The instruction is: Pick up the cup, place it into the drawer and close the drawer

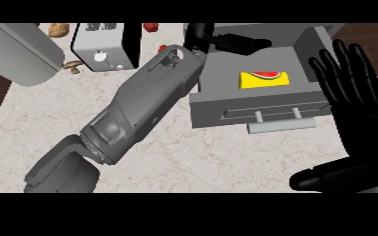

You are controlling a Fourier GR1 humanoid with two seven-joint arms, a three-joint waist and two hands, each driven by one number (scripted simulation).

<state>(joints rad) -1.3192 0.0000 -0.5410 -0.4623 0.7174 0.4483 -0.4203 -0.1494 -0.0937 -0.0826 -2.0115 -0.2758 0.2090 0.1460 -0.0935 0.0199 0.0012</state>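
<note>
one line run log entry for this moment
left hand: extended over open grey drawer, fingers hidden | right hand: open, resting at right edge | cup: in the drawer | drawer: open, yellow watermelon cup inside

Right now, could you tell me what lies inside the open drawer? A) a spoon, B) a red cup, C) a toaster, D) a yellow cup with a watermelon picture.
D: the open drawer holds a yellow cup with a watermelon picture lying on its floor.
</note>
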